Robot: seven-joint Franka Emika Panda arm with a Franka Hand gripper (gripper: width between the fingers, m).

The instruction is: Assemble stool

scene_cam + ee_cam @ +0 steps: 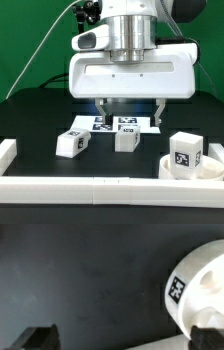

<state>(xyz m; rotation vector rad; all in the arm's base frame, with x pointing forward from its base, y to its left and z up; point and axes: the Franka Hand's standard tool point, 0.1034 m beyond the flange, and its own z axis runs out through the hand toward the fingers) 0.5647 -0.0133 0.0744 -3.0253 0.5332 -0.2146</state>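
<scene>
My gripper (134,110) hangs open above the front of the black table, with nothing between its fingers (107,108). Two white block legs with tags lie on the table, one (72,143) toward the exterior view's left and one (126,138) in the middle. A third leg (185,152) stands at the round white seat (175,169) at the front right. In the wrist view the seat (205,274) fills one side, a tag (178,287) on its rim. The open gripper (124,341) shows only dark fingertips (40,339) over the table and the seat's edge.
The marker board (120,124) lies flat on the table behind the gripper. A long white rail (90,186) runs along the front edge and another (8,152) sits at the exterior view's left. A green backdrop stands behind.
</scene>
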